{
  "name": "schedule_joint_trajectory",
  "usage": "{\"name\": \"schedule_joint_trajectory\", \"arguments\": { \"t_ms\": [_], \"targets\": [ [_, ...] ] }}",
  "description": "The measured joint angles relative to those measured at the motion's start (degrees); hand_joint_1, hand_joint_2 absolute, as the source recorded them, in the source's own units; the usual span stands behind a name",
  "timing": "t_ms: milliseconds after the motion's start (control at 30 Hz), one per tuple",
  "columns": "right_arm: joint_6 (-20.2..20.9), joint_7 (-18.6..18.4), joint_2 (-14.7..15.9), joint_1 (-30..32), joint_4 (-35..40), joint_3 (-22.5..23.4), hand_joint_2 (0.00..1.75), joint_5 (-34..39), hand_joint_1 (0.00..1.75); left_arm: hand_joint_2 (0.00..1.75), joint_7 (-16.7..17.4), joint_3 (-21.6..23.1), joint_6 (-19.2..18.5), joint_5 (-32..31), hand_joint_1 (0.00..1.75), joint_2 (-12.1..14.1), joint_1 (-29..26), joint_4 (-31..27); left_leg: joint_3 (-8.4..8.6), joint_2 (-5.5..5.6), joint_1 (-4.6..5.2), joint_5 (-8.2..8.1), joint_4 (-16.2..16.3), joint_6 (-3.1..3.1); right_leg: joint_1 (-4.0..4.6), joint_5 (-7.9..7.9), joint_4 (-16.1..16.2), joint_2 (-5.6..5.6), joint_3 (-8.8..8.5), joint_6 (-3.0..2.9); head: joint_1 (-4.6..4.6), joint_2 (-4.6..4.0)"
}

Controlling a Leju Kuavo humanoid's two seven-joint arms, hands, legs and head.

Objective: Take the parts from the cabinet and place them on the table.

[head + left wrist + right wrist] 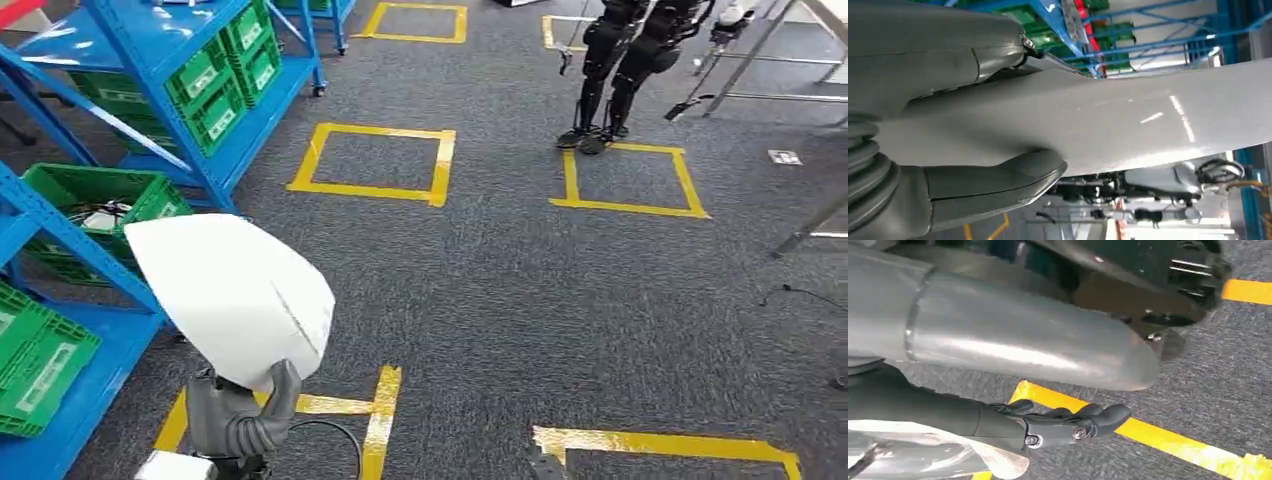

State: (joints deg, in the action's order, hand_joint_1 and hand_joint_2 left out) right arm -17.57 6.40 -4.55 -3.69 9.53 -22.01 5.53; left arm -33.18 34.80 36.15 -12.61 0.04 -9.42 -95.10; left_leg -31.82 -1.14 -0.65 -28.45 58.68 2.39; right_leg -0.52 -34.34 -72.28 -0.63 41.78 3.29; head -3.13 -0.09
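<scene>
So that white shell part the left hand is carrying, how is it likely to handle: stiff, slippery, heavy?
The white shell part looks rigid: it keeps its curved shape above the left hand, held only at its lower edge. Its glossy surface, with reflections in the left wrist view, suggests it could slip. Probably light for its size, since one hand carries it.

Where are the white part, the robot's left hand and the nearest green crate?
white part (235, 295), head view, middle of its broad face
left hand (240, 420), head view, grey thumb under the part
green crate (35, 365), head view, top rim, bottom shelf
</scene>
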Motion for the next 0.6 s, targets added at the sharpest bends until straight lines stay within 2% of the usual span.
{"name": "schedule_joint_trajectory", "arguments": {
  "t_ms": [33,67,100,133,167,200,233,333,367,400,433,467,500,533,567,600],
  "targets": [
    [0.0,0.0,0.0,0.1,0.0,0.0,0.0,0.0,0.0,1.75,0.0,0.0,-0.2,0.1,1.75,0.0,0.0,0.0,-0.02,-0.92,0.06,-0.03,0.0,0.04,-0.12,-0.79,-3.0,0.17,1.37,0.15,-0.02,0.0],
    [0.0,0.2,0.0,0.4,0.0,0.0,0.0,0.0,0.0,1.75,0.0,0.0,-0.4,0.1,1.75,0.0,0.0,0.0,0.0,-1.74,0.07,-0.07,0.0,0.04,-0.21,-0.1,-2.9,0.27,1.22,0.21,0.0,0.0],
    [0.1,0.3,0.0,0.7,0.0,0.0,0.0,0.1,0.0,1.75,0.0,0.0,-0.5,0.0,1.75,0.0,0.1,0.0,0.02,-2.51,0.07,-0.15,0.0,0.01,-0.25,1.68,-0.2,0.54,-0.38,0.26,-0.04,0.0],
    [0.2,0.3,0.0,0.8,0.0,0.0,0.0,0.3,0.0,1.75,0.0,0.0,-0.5,0.0,1.75,-0.1,0.1,0.0,0.1,-3.19,0.06,-0.24,0.0,-0.1,-0.26,3.89,4.4,1.08,-2.99,0.21,-0.04,0.0],
    [0.2,0.3,0.0,0.8,0.0,0.0,0.0,0.5,0.0,1.75,0.0,0.1,-0.5,-0.1,1.75,-0.1,0.1,0.0,0.26,-3.86,0.06,-0.38,0.0,-0.31,-0.24,6.1,10.2,2.52,-6.32,0.07,-0.02,0.0],
    [0.2,0.3,0.0,0.7,0.0,0.0,0.0,0.9,0.0,1.75,0.1,0.1,-0.7,-0.1,1.75,-0.2,0.2,0.0,0.42,-4.39,0.26,-0.53,0.1,-0.54,0.0,6.46,14.2,5.66,-8.52,-0.04,-0.07,0.0],
    [0.4,0.5,0.0,0.6,0.0,0.1,0.0,1.2,0.0,1.75,0.1,0.0,-0.8,-0.1,1.75,-0.3,0.3,0.0,0.39,-5.0,0.67,-0.79,0.3,-0.98,0.34,6.53,14.5,5.29,-9.15,-0.71,0.11,0.0],
    [0.4,0.6,0.1,1.0,0.0,0.2,0.0,1.5,0.0,1.75,0.0,0.2,-0.9,-0.9,1.75,-0.5,0.9,0.0,0.76,-6.59,0.43,-0.62,-0.1,-1.75,0.72,6.74,14.5,3.35,-8.11,-1.63,0.07,0.0],
    [0.5,0.4,0.1,1.1,0.0,0.3,0.0,1.8,0.0,1.75,0.0,0.2,-1.0,-1.0,1.75,-0.7,1.2,0.0,0.82,-6.88,0.4,-1.04,-0.1,-2.26,0.43,7.07,15.1,2.6,-9.04,-2.2,0.0,0.0],
    [0.7,0.4,0.1,1.3,-0.1,0.5,0.0,2.1,0.0,1.75,0.0,0.2,-1.2,-0.9,1.75,-0.7,1.6,0.0,0.78,-3.7,0.05,-1.98,1.0,-2.52,0.29,7.26,15.4,1.99,-9.08,-2.45,0.33,0.0],
    [0.8,0.4,0.1,1.2,-0.1,0.6,0.0,2.1,0.0,1.75,0.0,0.2,-1.5,-0.9,1.75,-0.8,1.9,0.0,-0.39,-1.15,-0.06,-3.79,3.8,-2.45,0.16,7.37,15.4,1.46,-9.12,-2.82,0.66,0.0],
    [0.9,0.4,0.1,1.1,-0.1,0.6,0.0,2.1,0.0,1.75,0.1,0.1,-1.6,-0.8,1.75,-0.8,1.9,0.0,-2.28,0.03,-0.06,-6.01,8.0,-2.42,0.16,7.37,15.4,0.61,-9.1,-3.05,0.68,0.0],
    [0.9,0.4,0.1,0.9,-0.1,0.6,0.0,2.1,0.0,1.75,0.1,0.1,-1.6,-0.8,1.75,-0.7,1.9,0.0,-4.55,0.49,-0.04,-8.09,12.8,-2.47,0.24,7.33,15.4,-0.27,-9.07,-3.2,0.75,0.0],
    [1.0,0.4,0.1,0.9,-0.1,0.6,0.0,2.2,0.0,1.75,0.1,0.1,-1.6,-0.8,1.75,-0.7,1.9,0.0,-6.41,0.66,-0.02,-9.16,16.5,-2.47,0.35,7.35,15.3,-1.3,-9.09,-3.23,0.76,0.0],
    [1.0,0.4,0.1,1.0,-0.1,0.6,0.0,2.3,0.0,1.75,0.1,0.1,-1.6,-0.7,1.75,-0.8,2.0,0.0,-6.88,0.7,-0.03,-8.58,17.2,-2.43,0.38,7.35,15.3,-2.2,-9.15,-3.22,0.7,0.0],
    [1.0,0.4,0.1,1.1,-0.1,0.6,0.0,2.3,0.0,1.75,0.1,0.1,-1.6,-0.8,1.75,-0.8,2.0,0.1,-6.21,0.73,-0.04,-6.62,15.4,-2.34,0.38,7.34,15.2,-3.18,-9.21,-3.21,0.74,0.0]
  ]
}}
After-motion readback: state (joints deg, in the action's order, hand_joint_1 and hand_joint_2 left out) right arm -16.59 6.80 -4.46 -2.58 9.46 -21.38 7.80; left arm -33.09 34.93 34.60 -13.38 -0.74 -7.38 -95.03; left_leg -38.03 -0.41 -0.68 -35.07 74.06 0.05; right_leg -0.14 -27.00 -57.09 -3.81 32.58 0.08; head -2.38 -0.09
